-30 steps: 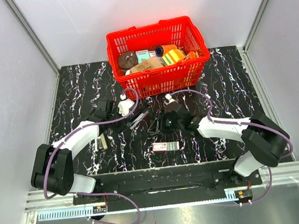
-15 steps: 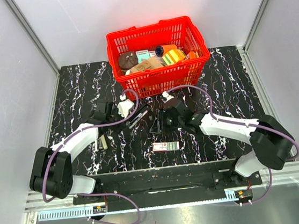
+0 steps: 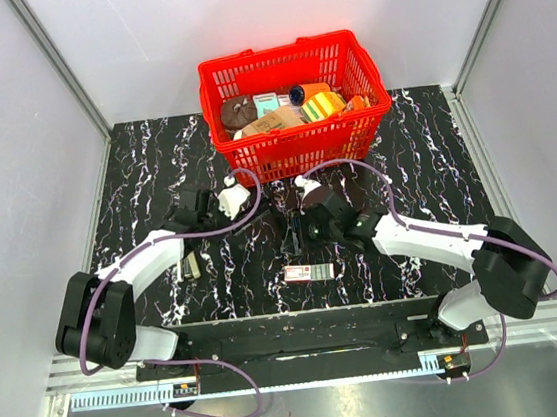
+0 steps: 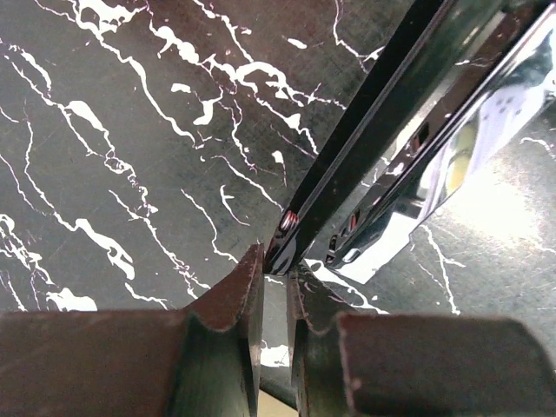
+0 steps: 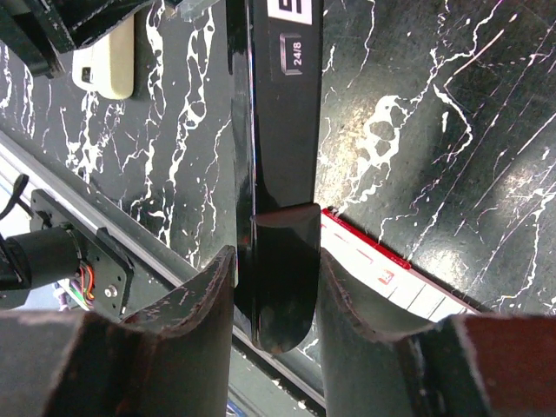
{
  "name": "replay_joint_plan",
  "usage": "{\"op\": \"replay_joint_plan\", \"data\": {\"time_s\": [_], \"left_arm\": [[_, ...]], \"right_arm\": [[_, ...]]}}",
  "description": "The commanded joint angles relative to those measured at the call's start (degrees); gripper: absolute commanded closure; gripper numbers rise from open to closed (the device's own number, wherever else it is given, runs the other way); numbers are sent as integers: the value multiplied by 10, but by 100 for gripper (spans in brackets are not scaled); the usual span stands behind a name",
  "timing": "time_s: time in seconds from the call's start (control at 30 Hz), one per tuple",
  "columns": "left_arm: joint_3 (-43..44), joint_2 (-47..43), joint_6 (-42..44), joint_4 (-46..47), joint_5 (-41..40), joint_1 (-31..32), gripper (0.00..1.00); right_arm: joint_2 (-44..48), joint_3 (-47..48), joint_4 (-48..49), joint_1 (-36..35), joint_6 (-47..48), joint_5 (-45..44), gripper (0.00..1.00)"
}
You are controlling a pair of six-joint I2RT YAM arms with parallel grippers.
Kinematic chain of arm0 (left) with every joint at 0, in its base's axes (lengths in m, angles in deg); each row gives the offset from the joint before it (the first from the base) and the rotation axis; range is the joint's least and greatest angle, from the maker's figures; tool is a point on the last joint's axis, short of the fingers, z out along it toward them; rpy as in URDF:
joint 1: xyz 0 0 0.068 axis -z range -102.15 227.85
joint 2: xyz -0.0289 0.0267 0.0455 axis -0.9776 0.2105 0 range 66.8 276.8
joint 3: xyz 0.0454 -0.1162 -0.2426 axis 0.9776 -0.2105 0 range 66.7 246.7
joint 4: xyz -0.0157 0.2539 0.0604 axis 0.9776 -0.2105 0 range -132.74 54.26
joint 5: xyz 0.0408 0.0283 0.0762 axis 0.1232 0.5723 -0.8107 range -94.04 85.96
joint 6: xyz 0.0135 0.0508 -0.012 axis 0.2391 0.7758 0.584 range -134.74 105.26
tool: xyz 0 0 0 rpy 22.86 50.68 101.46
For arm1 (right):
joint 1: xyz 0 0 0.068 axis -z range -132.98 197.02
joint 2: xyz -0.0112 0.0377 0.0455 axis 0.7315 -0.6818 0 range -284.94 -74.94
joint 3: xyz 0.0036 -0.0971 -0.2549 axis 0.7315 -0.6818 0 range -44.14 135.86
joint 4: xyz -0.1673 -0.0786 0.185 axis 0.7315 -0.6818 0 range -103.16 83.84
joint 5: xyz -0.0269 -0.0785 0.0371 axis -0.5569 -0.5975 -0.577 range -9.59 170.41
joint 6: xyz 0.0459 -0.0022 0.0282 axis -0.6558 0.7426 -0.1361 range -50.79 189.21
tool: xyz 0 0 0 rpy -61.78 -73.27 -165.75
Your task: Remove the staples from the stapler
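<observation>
Overhead plus wrist close-ups, sharing stapler [image 5: 278, 156]

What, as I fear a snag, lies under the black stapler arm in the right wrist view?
Visible: black white-veined marble tabletop and a red-and-white flat box, whose left end the slim black stapler hides.

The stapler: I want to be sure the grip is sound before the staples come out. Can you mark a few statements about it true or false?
1. Both the left gripper and the right gripper are shut on the stapler. True.
2. The stapler lies in the red basket. False: it is over the table, in front of the basket.
3. The red-and-white box lies on the table close by the right gripper. True.
4. The left gripper holds the cream object. False: that object lies free on the table.
</observation>
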Motion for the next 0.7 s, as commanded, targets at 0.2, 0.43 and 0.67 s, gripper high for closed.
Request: {"op": "replay_joint_plan", "data": {"time_s": [0.2, 0.43, 0.67], "left_arm": [[-17, 9, 36, 113, -75, -7, 100], [-32, 17, 63, 167, -101, -7, 100], [-30, 21, 75, 206, -124, -7, 100]], "right_arm": [[19, 22, -32, -39, 36, -16, 100], [15, 34, -47, -42, 52, -21, 100], [14, 46, -73, -49, 75, -39, 100]]}}
